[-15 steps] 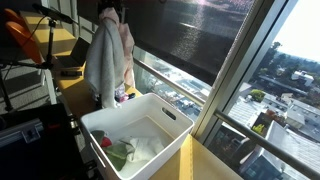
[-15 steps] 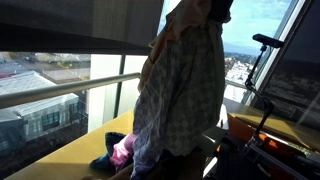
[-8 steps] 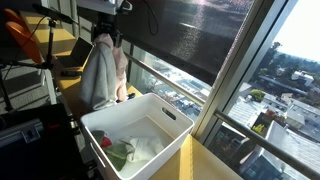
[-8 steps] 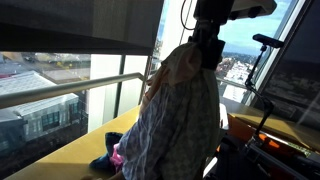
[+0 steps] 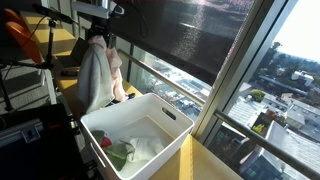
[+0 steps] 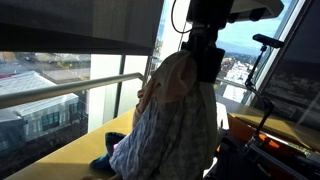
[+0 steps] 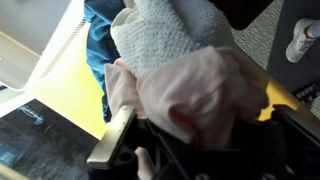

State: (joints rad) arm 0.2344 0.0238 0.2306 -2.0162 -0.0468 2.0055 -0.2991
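Bundle [image 5: 96, 78] of cloth hangs limp from my gripper [image 5: 105, 40], jaws clamped on its bunched top, just left of the bin [image 5: 160, 155]. Soft, light, floppy, apt to slip; a thick fold grips best. Held: one towel [image 7: 170, 40], one pink cloth [image 7: 195, 95]. One bin.

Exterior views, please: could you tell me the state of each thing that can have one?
gripper: shut on cloths
cloths: bunched, hanging from gripper
bin: upright, open-topped, some laundry inside
blind: partly lowered
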